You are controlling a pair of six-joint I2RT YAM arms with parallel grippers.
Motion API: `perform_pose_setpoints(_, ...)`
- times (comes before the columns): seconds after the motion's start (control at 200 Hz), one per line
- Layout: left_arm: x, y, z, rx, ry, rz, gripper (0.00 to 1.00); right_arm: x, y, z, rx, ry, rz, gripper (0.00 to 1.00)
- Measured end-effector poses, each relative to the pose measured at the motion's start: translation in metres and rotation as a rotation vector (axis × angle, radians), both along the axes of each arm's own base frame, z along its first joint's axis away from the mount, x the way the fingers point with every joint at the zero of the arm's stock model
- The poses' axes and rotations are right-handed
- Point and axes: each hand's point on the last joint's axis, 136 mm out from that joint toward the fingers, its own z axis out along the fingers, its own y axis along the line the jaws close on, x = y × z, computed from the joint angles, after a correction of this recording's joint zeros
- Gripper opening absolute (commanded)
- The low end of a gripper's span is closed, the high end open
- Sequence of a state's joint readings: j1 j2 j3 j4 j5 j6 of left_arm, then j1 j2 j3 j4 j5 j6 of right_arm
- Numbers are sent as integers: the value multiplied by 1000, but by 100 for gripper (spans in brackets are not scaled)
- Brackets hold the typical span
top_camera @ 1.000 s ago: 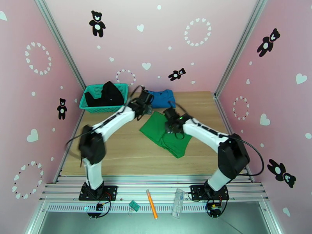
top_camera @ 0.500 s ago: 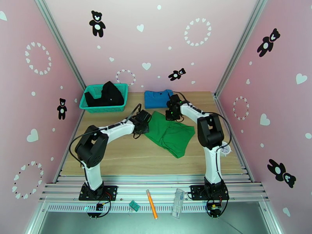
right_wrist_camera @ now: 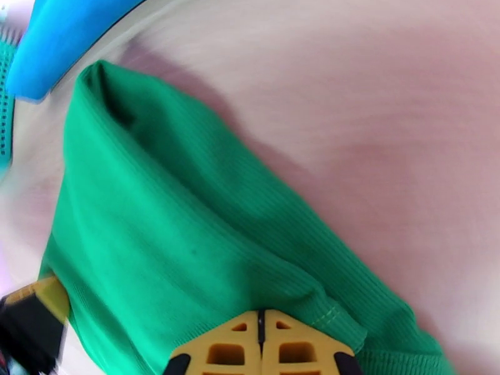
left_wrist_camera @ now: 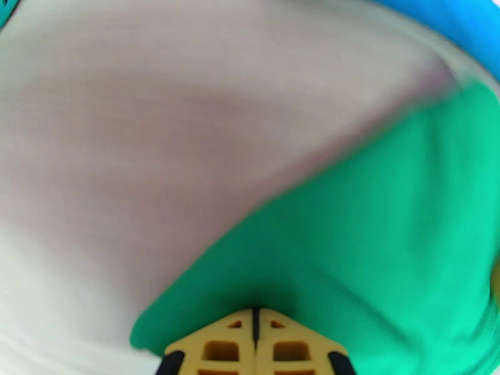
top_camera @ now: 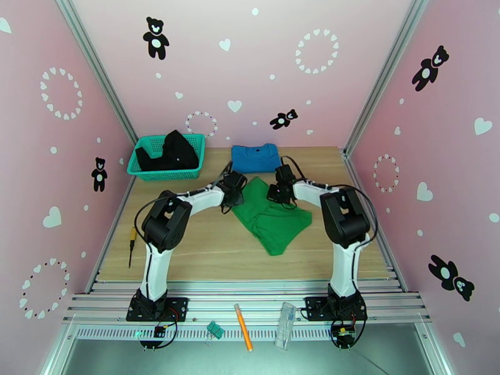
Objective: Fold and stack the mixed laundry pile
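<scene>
Two far corners of the green garment (top_camera: 272, 217) are pinched, one by each arm. The left gripper (top_camera: 239, 196) has its yellow fingers pressed flat together on the left corner, and the right gripper (top_camera: 279, 197) is clamped the same way on the right one. Seen from the right wrist, the cloth is a fine ribbed knit with a stitched hem running up to the closed fingertips, and a soft rounded fold bulges along its far side. From above, the garment forms a rough wedge, wide between the grippers and tapering to a point toward the arms' bases, with creases across its middle.

The blue shirt (top_camera: 255, 159) lies flat as a neat rectangle at the table's far edge, just beyond the green cloth. The black garment (top_camera: 172, 151) stands in a crumpled peak inside the teal mesh basket (top_camera: 142, 173) at the far left corner.

The table (top_camera: 206, 251) is pale wood grain, framed by aluminium rails. Bare wood lies on the near side of the green cloth and to both sides. The gap between the green and blue pieces is narrow.
</scene>
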State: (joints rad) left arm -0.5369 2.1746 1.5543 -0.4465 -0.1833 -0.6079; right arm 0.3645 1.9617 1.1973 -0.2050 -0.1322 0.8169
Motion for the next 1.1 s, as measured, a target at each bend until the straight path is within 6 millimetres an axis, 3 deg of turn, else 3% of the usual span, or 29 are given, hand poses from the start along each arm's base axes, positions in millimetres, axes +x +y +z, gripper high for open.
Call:
perform_pose_setpoints(0.19,46,-2,3,8,-19,-45,0,-33,14,1,52,-10,-149,0)
perform_pose_setpoints(0.3,48,-6,4,18,-14,-81,0,-41,23,3,36,-13,-177,0)
perform_pose_setpoints(0.425,47,-6,5,28,-14,-103,0,-39,10,10,-46,-20,-190,0)
perform_pose_setpoints(0.476,46,-6,10,30,-17,-113,2,-35,2,22,-98,-41,-172,0)
perform_pose_setpoints(0.521,43,-3,16,33,-19,-118,10,-31,-2,38,-136,-75,-147,1)
perform_pose_setpoints(0.591,37,1,37,32,-44,-129,25,-22,-7,78,-182,-166,-86,10)
perform_pose_setpoints(0.661,28,7,79,29,-117,-151,49,-19,-9,133,-213,-304,12,24)
perform_pose_setpoints(0.731,16,11,144,18,-264,-184,66,-28,-9,194,-235,-461,129,36)
perform_pose_setpoints(0.806,-9,12,230,-3,-487,-247,79,-53,-10,255,-253,-633,268,45)
perform_pose_setpoints(0.891,-54,11,327,-43,-754,-326,82,-91,-8,305,-285,-800,441,47)
perform_pose_setpoints(0.931,-76,10,365,-57,-862,-371,78,-111,-6,320,-298,-864,542,47)
perform_pose_setpoints(0.991,-100,10,401,-46,-968,-464,76,-142,-1,330,-348,-956,728,56)
perform_pose_setpoints(1.056,-117,8,417,3,-1026,-576,75,-173,1,318,-431,-1004,932,58)
perform_pose_setpoints(1.101,-125,3,412,51,-1023,-664,75,-192,2,299,-494,-1008,1080,58)
